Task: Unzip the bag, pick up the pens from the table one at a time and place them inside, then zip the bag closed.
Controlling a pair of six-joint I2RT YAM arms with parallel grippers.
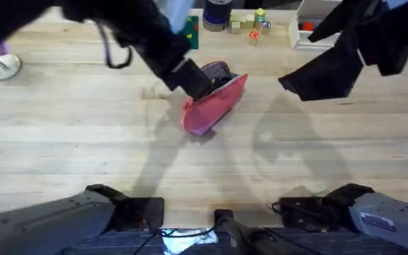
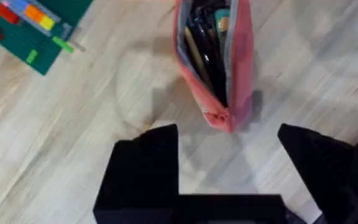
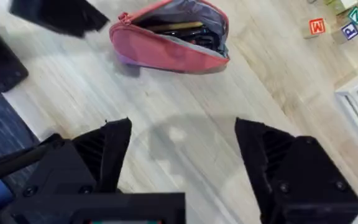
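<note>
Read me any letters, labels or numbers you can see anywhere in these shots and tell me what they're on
"M" in red on a wooden block.
Next block: a blue-green mark, maybe a letter, too tilted to read.
Blocks in the overhead view: marks too small to read.
Label on the right arm's base: print too small to read.
Bag: no text visible.

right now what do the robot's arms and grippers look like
Both arms are black. The left gripper and right gripper each have two broad, blocky black fingers with angular tips. A thin cable loops off the left arm. The bases at the near edge have grey housings, and the right one bears a small label.
</note>
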